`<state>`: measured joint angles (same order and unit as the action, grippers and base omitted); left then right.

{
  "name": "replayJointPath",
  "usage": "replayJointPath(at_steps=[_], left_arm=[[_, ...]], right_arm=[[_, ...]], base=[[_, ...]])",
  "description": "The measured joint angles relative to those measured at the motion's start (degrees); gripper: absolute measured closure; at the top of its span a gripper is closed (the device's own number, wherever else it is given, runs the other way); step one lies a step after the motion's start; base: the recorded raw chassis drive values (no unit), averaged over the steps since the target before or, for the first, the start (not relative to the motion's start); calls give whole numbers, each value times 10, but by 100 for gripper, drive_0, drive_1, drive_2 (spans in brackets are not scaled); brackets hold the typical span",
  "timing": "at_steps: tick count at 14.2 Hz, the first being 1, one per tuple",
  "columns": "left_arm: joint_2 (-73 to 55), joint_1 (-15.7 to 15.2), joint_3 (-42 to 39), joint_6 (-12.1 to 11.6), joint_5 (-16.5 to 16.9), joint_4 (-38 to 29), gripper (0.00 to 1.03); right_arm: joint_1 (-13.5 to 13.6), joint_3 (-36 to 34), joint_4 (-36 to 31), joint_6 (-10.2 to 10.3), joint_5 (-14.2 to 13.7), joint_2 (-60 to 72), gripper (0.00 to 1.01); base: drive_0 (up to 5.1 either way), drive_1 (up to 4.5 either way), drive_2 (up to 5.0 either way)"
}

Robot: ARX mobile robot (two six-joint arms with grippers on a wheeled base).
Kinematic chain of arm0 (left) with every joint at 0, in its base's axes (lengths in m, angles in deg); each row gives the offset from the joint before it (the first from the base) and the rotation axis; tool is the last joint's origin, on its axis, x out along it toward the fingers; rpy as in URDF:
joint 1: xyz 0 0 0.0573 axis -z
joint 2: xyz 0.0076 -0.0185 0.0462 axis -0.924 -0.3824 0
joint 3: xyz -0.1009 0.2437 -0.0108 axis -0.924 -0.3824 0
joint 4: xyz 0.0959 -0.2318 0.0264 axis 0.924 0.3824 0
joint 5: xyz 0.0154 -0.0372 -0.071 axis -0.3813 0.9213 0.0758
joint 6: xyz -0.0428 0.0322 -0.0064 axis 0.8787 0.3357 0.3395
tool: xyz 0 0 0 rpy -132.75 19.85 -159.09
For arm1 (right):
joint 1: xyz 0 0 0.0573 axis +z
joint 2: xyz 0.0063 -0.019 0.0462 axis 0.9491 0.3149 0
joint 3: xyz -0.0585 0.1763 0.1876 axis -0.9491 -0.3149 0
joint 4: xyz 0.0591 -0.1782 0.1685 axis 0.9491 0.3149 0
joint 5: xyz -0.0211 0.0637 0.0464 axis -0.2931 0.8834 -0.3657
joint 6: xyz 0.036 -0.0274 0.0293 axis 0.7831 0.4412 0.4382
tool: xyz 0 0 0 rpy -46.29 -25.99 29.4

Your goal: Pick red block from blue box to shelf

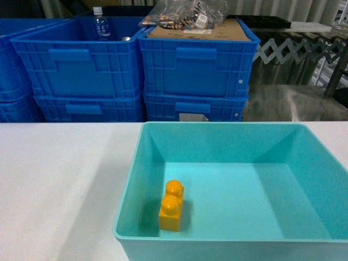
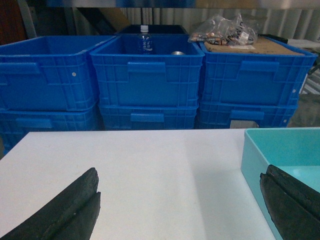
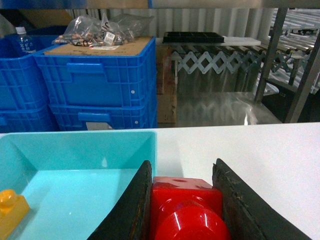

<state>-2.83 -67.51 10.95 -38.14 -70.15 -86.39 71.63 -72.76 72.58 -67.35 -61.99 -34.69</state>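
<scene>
The small glossy red plastic block (image 3: pixel 186 210) sat clamped between the two black fingers (image 3: pixel 131 210) of the right end effector (image 3: pixel 186 220), its round stud facing the wrist camera, held above the white tabletop (image 3: pixel 260 160) just outside the right-hand rim of the wide, shallow light teal plastic box (image 3: pixel 80 136). In the head view neither arm appeared.

The left end effector (image 2: pixel 180 210) stood spread wide and held nothing; one black finger (image 2: pixel 65 210) hung over bare tabletop and the other over the teal box's left wall.

Inside the box, a yellow-orange two-stud brick (image 1: pixel 172 205) lay near the front left corner, just beside the left wall, with the rest of the floor bare. The box's near rim ran along the bottom edge of the head view and its right wall ran out of frame. To the box's left the tabletop lay open up to its far edge.

Beyond that edge stood stacked dark blue ribbed crates (image 1: pixel 81 70). One held a clear bottle (image 1: pixel 99 24) whose blue label was too small to read; another carried a brown cardboard sheet (image 1: pixel 206 31) with clear plastic bags (image 1: pixel 185 13) on it, their labels unreadable. Silver steel posts of the shelf (image 3: pixel 272 55) rose at the right of the right wrist view.
</scene>
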Motion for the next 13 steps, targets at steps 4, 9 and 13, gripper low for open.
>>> replayJointPath(at_steps=[4,9,13], left_arm=[[0,0,0,0,1,0,5],[0,0,0,0,0,0,5],[0,0,0,0,0,0,5]], right_arm=[[0,0,111,0,1,-103,72],[0,0,110,0,1,-103,72],[0,0,110,0,1,-103,72]], base=[[0,0,0],[0,0,0],[-61,-61,-61]])
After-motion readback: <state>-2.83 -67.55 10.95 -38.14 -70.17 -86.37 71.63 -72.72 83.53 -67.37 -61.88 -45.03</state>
